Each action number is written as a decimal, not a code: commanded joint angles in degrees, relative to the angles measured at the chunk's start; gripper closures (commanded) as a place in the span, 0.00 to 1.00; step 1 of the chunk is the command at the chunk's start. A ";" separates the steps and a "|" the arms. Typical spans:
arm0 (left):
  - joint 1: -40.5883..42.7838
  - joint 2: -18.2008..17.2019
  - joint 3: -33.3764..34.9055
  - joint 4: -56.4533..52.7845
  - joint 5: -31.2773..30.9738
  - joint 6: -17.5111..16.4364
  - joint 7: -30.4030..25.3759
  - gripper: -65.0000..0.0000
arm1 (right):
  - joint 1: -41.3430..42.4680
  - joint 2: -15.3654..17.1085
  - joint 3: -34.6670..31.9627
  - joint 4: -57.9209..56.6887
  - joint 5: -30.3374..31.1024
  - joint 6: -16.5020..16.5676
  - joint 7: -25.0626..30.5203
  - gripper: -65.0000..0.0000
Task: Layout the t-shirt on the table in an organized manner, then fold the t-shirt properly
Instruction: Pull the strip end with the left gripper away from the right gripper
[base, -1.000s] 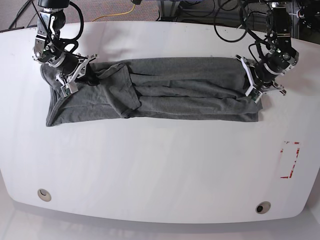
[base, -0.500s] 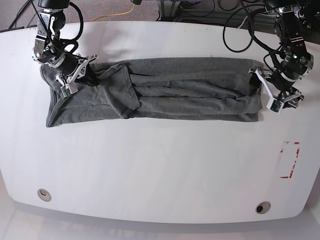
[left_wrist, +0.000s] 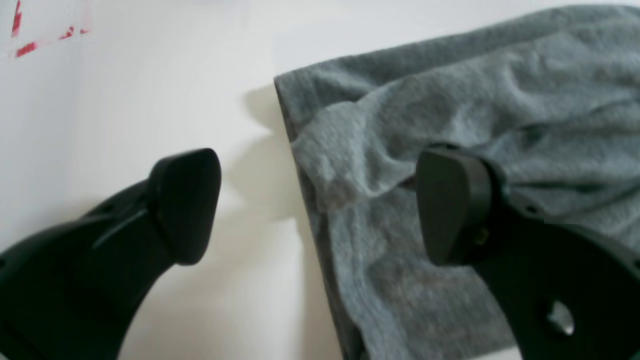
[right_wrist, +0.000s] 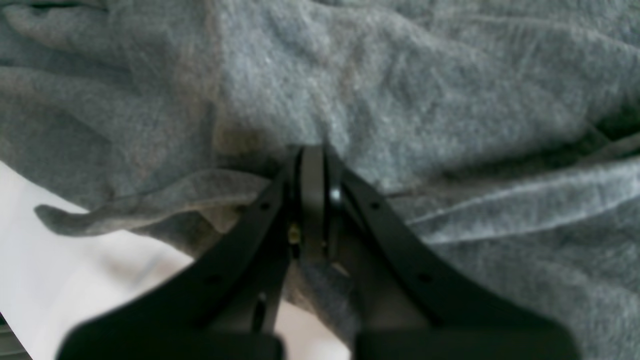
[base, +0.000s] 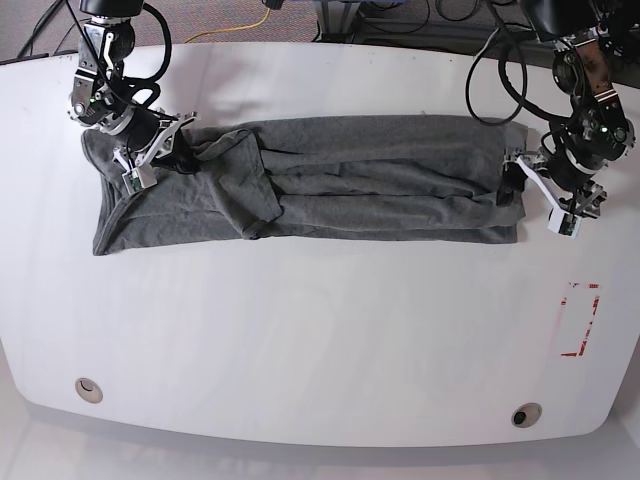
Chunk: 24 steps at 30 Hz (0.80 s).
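At the far right of the base view, the left end effector stands wide apart and grips nothing. In the left wrist view one black finger hangs over bare white surface, the other hangs over the rumpled cloth, and the edge of the t-shirt runs between them.

Across the desk, at the garment's other end, the right end effector is pinched tight on the t-shirt. The right wrist view shows its two black fingers pressed together with a fold of grey knit caught at their tip, and loose cloth bunched all round them.

The t-shirt lies as a long, wrinkled band across the far half of the desk, stretched between the two arms, with several lengthwise creases and a flap folded over toward its left part. Its near edge lies roughly straight.

Nearer the front right of the desk sits a red tape rectangle, well apart from the cloth. Two round cable holes lie near the front edge.
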 joint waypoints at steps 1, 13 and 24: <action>-1.29 -0.32 -0.29 0.20 -0.99 -0.02 -1.08 0.10 | -0.35 0.38 -0.16 -0.24 -3.34 -1.12 -3.88 1.00; -6.30 1.17 -0.02 -6.48 -0.64 -0.02 -1.08 0.10 | -0.35 0.38 -0.16 -0.24 -3.34 -1.12 -3.88 1.00; -7.89 0.82 1.82 -11.05 -0.55 -0.02 -1.08 0.17 | -0.35 0.38 -0.16 -0.24 -3.34 -1.12 -3.88 1.00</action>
